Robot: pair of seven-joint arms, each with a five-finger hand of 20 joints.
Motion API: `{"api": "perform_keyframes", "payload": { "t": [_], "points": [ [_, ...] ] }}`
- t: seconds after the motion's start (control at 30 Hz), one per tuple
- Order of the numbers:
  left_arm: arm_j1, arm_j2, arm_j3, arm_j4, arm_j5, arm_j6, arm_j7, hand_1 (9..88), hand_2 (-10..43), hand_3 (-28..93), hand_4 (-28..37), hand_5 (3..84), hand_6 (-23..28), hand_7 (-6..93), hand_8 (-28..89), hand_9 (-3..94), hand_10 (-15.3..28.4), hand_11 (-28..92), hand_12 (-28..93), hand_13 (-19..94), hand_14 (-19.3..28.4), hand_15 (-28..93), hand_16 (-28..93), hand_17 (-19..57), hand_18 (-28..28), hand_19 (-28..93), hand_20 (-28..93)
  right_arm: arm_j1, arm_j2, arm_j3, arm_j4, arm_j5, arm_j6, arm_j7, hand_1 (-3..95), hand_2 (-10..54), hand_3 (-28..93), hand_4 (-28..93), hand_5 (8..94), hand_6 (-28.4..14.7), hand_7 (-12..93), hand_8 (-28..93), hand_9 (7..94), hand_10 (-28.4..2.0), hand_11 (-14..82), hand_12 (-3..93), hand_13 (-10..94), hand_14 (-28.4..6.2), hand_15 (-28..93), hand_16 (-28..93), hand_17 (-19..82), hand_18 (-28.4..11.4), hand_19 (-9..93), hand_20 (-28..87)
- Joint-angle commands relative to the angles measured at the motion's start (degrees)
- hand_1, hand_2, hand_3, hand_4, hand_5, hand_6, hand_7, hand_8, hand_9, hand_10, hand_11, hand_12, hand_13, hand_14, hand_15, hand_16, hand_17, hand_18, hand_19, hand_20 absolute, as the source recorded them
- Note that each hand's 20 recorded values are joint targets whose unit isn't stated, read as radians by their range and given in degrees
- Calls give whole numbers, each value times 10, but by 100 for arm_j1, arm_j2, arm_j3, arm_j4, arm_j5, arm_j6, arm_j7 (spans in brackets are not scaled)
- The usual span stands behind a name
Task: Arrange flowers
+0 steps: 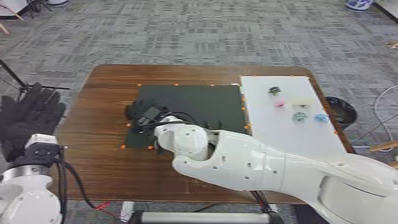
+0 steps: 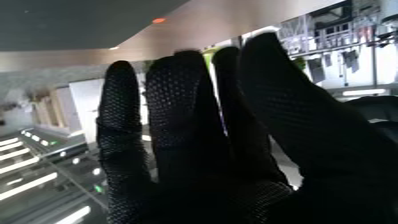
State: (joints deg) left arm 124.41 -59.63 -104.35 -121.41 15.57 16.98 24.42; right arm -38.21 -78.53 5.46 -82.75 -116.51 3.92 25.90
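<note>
No text, label, brand, number or sign was legible in either view. Nothing on any surface could be read.

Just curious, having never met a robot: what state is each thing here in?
Left robot hand: open, fingers straight
Right robot hand: open, fingers straight
Dark mat: lying flat
White panel: lying flat
Small coloured pieces: spaced apart, unheld
Black bin: open-topped

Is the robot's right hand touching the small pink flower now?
Apart. In the head view, the right hand is over the left part of the dark mat, while the pink flower lies on the white sheet.
</note>
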Motion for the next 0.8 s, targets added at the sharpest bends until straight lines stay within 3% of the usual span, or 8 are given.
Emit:
{"api": "perform_keyframes", "payload": {
  "t": [0.03, 0.2, 0.37, 0.5, 0.57, 0.6, 0.67, 0.8],
  "points": [
    [139, -68, -44, -26, -59, -26, 145, 214, 203, 665, -283, 417, 107, 83, -78, 314, 169, 215, 79, 230, 154, 242, -56, -83, 134, 350, 73, -144, -11, 471, -226, -243, -1074, -473, 429, 3, 818, -229, 464, -23, 171, -128, 456, -88, 121, 136, 576, -89, 726, 372, 252, -174, 691, 315],
    [192, -212, -27, -42, 36, -18, -10, 210, 203, 667, -283, 417, 106, 82, -78, 315, 169, 212, 79, 230, 154, 241, -54, -84, 134, 350, 73, -572, 253, 1006, -598, -41, -617, -475, 388, 20, 817, -220, 445, -38, 152, -114, 428, -110, 109, 134, 553, -110, 756, 294, 251, -187, 700, 310],
    [95, -64, -22, 60, 134, -5, -322, 217, 187, 700, -283, 415, 105, 81, -77, 315, 168, 211, 80, 230, 153, 240, -54, -84, 134, 349, 73, -1085, 844, 1933, -1303, 120, -646, -818, 378, 15, 809, -224, 445, -34, 156, -115, 430, -111, 110, 134, 549, -112, 753, 278, 251, -187, 703, 308],
    [11, -12, 52, 83, 189, -7, -352, 224, 184, 703, -283, 415, 105, 79, -78, 316, 163, 208, 78, 230, 149, 230, -58, -83, 135, 347, 72, -1499, 1472, 2428, -1713, 445, 226, -1113, 374, 13, 806, -226, 456, -33, 156, -116, 452, -115, 111, 136, 556, -107, 678, 247, 249, -187, 697, 303],
    [-10, 55, 108, 74, 150, -5, -301, 226, 183, 705, -283, 416, 104, 79, -78, 323, 156, 203, 74, 234, 142, 219, -62, -83, 135, 347, 72, -1740, 1779, 2831, -1985, 463, 109, -1121, 377, 13, 802, -226, 481, -30, 158, -116, 488, -111, 118, 138, 571, -98, 627, 230, 250, -186, 680, 292],
    [-1, 76, 122, 61, 160, 24, -360, 228, 183, 704, -283, 418, 103, 79, -79, 328, 152, 201, 72, 238, 137, 215, -63, -82, 134, 347, 72, -1906, 1910, 3030, -2076, 417, 93, -1076, 377, 13, 802, -225, 485, -28, 160, -117, 496, -108, 119, 138, 576, -94, 606, 225, 251, -185, 673, 286],
    [-217, 171, 224, 178, 139, 40, -425, 231, 183, 703, -283, 420, 102, 80, -79, 335, 148, 198, 69, 243, 132, 209, -65, -80, 133, 345, 71, -2064, 2076, 3418, -2002, 384, 117, -1220, 377, 8, 802, -226, 489, -26, 162, -119, 503, -106, 118, 140, 579, -93, 554, 222, 247, -181, 636, 261],
    [-329, 262, 271, 182, 91, 47, -391, 232, 183, 704, -283, 422, 100, 83, -81, 338, 146, 198, 68, 245, 129, 208, -66, -79, 132, 347, 71, -2375, 2550, 3952, -1953, 527, 370, -1514, 380, 4, 800, -228, 502, -21, 166, -119, 522, -104, 122, 141, 582, -88, 516, 221, 252, -169, 588, 222]
  ]
}}
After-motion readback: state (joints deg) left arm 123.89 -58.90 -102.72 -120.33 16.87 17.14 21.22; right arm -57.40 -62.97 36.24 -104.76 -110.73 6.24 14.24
